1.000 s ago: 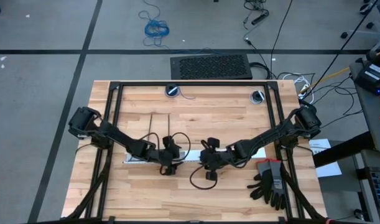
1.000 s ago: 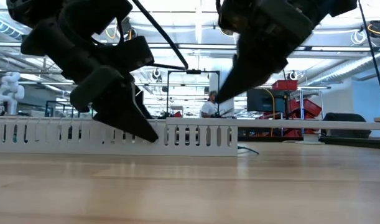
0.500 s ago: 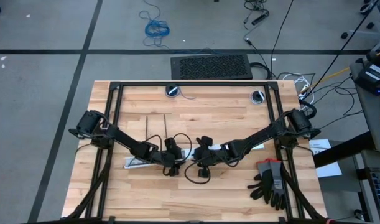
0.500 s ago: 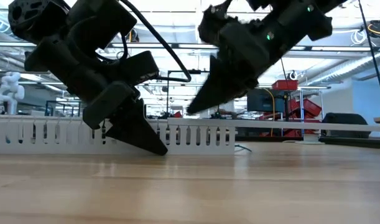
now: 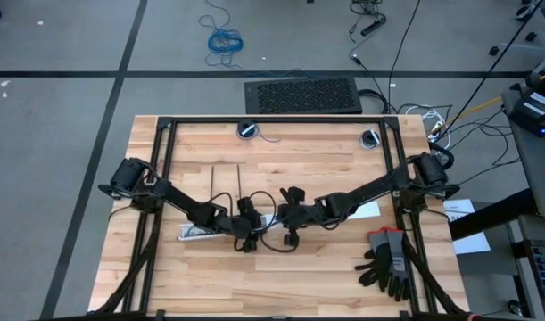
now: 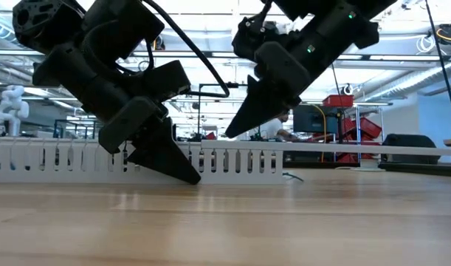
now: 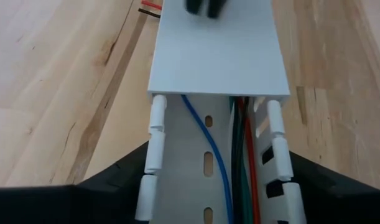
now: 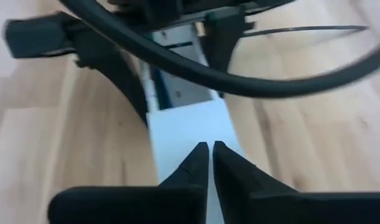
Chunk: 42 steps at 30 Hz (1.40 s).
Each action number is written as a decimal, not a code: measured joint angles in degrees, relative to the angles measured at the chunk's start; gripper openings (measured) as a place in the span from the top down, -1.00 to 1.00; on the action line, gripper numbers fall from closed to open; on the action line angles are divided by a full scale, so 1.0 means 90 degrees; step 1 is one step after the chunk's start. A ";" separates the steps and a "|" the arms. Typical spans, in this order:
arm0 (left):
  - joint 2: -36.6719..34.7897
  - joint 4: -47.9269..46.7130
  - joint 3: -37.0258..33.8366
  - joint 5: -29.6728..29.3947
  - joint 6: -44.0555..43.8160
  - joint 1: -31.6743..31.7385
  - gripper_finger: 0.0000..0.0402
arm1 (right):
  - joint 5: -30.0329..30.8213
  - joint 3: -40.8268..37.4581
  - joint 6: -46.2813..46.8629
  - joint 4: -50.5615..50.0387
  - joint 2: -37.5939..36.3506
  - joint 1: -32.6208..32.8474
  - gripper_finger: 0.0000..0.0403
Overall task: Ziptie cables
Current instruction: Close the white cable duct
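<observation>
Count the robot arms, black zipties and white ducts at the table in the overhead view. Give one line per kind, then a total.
Arms: 2
Zipties: 2
Duct: 1
Total: 5

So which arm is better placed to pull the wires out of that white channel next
Probably the left. Its gripper is open, straddling the uncovered end of the white channel where the wires lie exposed; the right gripper is shut above the lid.
</observation>
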 joint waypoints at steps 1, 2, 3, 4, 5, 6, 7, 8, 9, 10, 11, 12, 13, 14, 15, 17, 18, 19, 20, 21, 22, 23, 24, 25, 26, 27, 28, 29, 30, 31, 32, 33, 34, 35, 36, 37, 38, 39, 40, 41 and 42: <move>0.0000 0.0002 0.0000 0.0000 0.0000 0.0000 -0.23 | -0.0084 0.0000 0.0007 0.0071 0.0033 -0.0021 0.95; 0.0002 0.0009 -0.0001 0.0000 0.0000 0.0000 -0.23 | -0.0194 0.0000 0.0008 0.0156 0.0085 -0.0044 0.97; 0.0002 0.0019 -0.0002 0.0004 0.0000 0.0000 -0.23 | -0.0283 0.0000 0.0010 0.0241 0.0127 -0.0045 0.98; 0.0005 0.0043 -0.0007 0.0028 0.0000 0.0000 -0.23 | -0.0303 0.0000 0.0010 0.0280 0.0160 -0.0046 0.99; 0.0005 0.0087 -0.0007 0.0075 -0.0005 0.0002 -0.22 | -0.0321 0.0000 0.0010 0.0382 0.0208 -0.0049 0.99; 0.0007 0.0112 -0.0005 0.0123 -0.0005 0.0002 -0.22 | -0.0331 0.0005 0.0006 0.0477 0.0239 -0.0049 0.99; 0.0009 0.0130 -0.0005 0.0138 -0.0006 0.0002 -0.22 | -0.0342 0.0005 0.0002 0.0508 0.0262 -0.0049 0.99; 0.0010 0.0153 -0.0005 0.0156 -0.0002 0.0007 -0.22 | -0.0345 0.0005 0.0002 0.0588 0.0314 -0.0049 1.00; 0.0010 0.0157 -0.0005 0.0167 -0.0003 0.0010 -0.22 | -0.0348 0.0007 0.0002 0.0669 0.0351 -0.0055 1.00; 0.0010 0.0179 -0.0007 0.0170 -0.0007 0.0010 -0.22 | -0.0362 0.0013 0.0002 0.0745 0.0408 -0.0069 1.00; 0.0010 0.0200 -0.0008 0.0175 -0.0005 0.0012 -0.22 | -0.0437 0.0019 0.0007 0.0812 0.0472 -0.0096 1.00; 0.0012 0.0220 -0.0010 0.0181 -0.0007 0.0012 -0.22 | -0.0505 0.0021 0.0003 0.0937 0.0543 -0.0125 1.00; 0.0011 0.0229 -0.0012 0.0194 -0.0007 0.0012 -0.22 | -0.0569 0.0037 0.0000 0.1076 0.0625 -0.0147 1.00; 0.0012 0.0226 -0.0007 0.0194 -0.0007 0.0012 -0.22 | -0.0597 0.0038 0.0005 0.1254 0.0725 -0.0172 1.00; 0.0012 0.0230 -0.0007 0.0194 -0.0009 0.0012 -0.22 | -0.0616 0.0037 0.0006 0.1449 0.0823 -0.0185 1.00; 0.0012 0.0234 -0.0005 0.0193 -0.0016 0.0012 -0.21 | -0.0658 0.0031 -0.0008 0.1813 0.0983 -0.0210 1.00; 0.0012 0.0237 -0.0005 0.0193 -0.0018 0.0012 -0.21 | -0.0706 0.0013 -0.0039 0.1932 0.1034 -0.0219 1.00; 0.0012 0.0238 -0.0005 0.0194 -0.0017 0.0011 -0.21 | -0.0762 0.0012 -0.0067 0.2016 0.1043 -0.0230 1.00; 0.0012 0.0240 -0.0005 0.0194 -0.0017 0.0007 -0.21 | -0.0791 0.0012 -0.0086 0.2085 0.1043 -0.0233 1.00; 0.0012 0.0241 -0.0005 0.0194 -0.0017 0.0007 -0.21 | -0.0793 0.0012 -0.0121 0.2106 0.1044 -0.0233 1.00; 0.0012 0.0246 -0.0005 0.0197 -0.0012 0.0007 -0.21 | -0.0794 0.0012 -0.0163 0.2099 0.1011 -0.0233 1.00; 0.0012 0.0255 -0.0005 0.0204 -0.0012 0.0007 -0.21 | -0.0809 0.0011 -0.0233 0.2070 0.0967 -0.0233 1.00; 0.0012 0.0268 0.0000 0.0214 -0.0012 0.0007 -0.21 | -0.0825 0.0007 -0.0323 0.2038 0.0916 -0.0192 1.00; 0.0016 0.0286 0.0007 0.0231 -0.0008 0.0007 -0.21 | -0.0812 0.0004 -0.0435 0.1930 0.0823 -0.0125 1.00; 0.0017 0.0327 0.0020 0.0265 0.0002 0.0007 -0.21 | -0.0737 -0.0005 -0.0567 0.1813 0.0719 -0.0033 1.00; 0.0017 0.0329 0.0027 0.0282 0.0002 0.0007 -0.21 | -0.0589 -0.0023 -0.0687 0.1731 0.0584 0.0089 1.00; 0.0017 0.0339 0.0025 0.0291 0.0002 0.0007 -0.21 | -0.0383 -0.0032 -0.0808 0.1678 0.0420 0.0210 1.00; 0.0017 0.0344 0.0024 0.0301 0.0006 0.0007 -0.21 | -0.0146 -0.0029 -0.0930 0.1679 0.0232 0.0328 1.00; 0.0017 0.0343 0.0024 0.0307 0.0025 0.0007 -0.21 | 0.0044 -0.0015 -0.1015 0.1610 0.0018 0.0429 1.00; 0.0017 0.0346 0.0024 0.0308 0.0034 0.0007 -0.21 | 0.0264 -0.0004 -0.1031 0.1484 -0.0167 0.0512 1.00; 0.0017 0.0344 0.0024 0.0308 0.0029 0.0007 -0.22 | 0.0407 -0.0002 -0.1012 0.1354 -0.0315 0.0546 1.00; 0.0017 0.0335 0.0024 0.0308 0.0015 0.0007 -0.24 | 0.0496 -0.0002 -0.0957 0.1175 -0.0429 0.0576 1.00; 0.0017 0.0342 0.0027 0.0306 0.0002 0.0007 -0.26 | 0.0517 -0.0002 -0.0866 0.0988 -0.0520 0.0596 1.00; 0.0017 0.0328 0.0041 0.0304 0.0019 0.0007 -0.28 | 0.0531 -0.0005 -0.0752 0.0835 -0.0588 0.0611 1.00; 0.0017 0.0329 0.0058 0.0306 0.0059 0.0007 -0.32 | 0.0545 -0.0005 -0.0630 0.0762 -0.0636 0.0630 1.00; 0.0017 0.0296 0.0098 0.0326 0.0059 0.0024 -0.36 | 0.0545 -0.0005 -0.0532 0.0720 -0.0663 0.0633 1.00; 0.0017 0.0276 0.0139 0.0368 0.0046 0.0047 -0.41 | 0.0543 -0.0003 -0.0435 0.0640 -0.0666 0.0638 1.00; 0.0017 0.0267 0.0175 0.0416 0.0034 0.0074 -0.47 | 0.0541 -0.0004 -0.0339 0.0553 -0.0645 0.0641 1.00; 0.0017 0.0240 0.0211 0.0424 0.0041 0.0094 -0.52 | 0.0542 -0.0002 -0.0248 0.0505 -0.0588 0.0641 1.00; 0.0003 0.0217 0.0243 0.0440 0.0063 0.0120 -0.58 | 0.0542 -0.0003 -0.0178 0.0437 -0.0525 0.0636 1.00; -0.0071 0.0140 0.0272 0.0453 0.0121 0.0139 -0.63 | 0.0547 -0.0005 -0.0111 0.0385 -0.0458 0.0634 1.00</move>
